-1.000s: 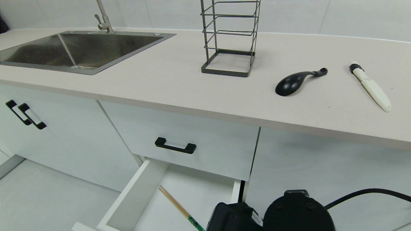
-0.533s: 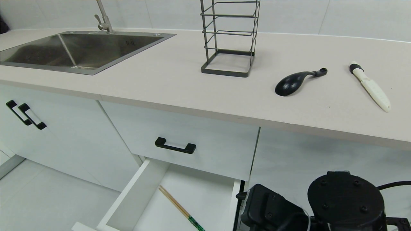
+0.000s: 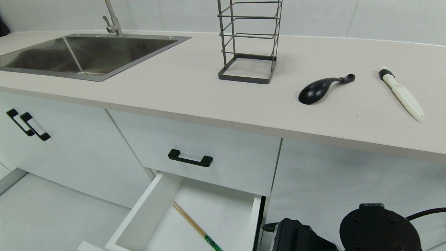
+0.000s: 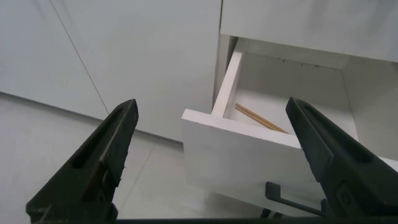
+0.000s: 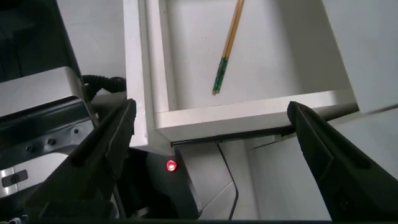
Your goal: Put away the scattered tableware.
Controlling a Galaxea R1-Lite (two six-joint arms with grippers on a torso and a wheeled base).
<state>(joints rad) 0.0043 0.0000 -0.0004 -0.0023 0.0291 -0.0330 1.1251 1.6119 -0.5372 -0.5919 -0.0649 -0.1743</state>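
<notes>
Both pairs of jaws released, holding nothing, by the open drawer.
Chopsticks [image 5: 227,46] lie on the floor of the pulled-out drawer [image 3: 153,205], beneath the wide-spread right jaws and touching neither one. The left jaws, equally spread, face the drawer's front corner. Up on the surface [image 3: 174,87], a black spoon [image 3: 318,90] and a pale knife [image 3: 402,94] lie right of the rack [image 3: 248,42], well apart from both pairs.

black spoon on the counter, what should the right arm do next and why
Probably lift the right gripper, open and empty by the open drawer, toward the black spoon: chopsticks already lie in the drawer, while spoon and white utensil lie on the counter.
</notes>
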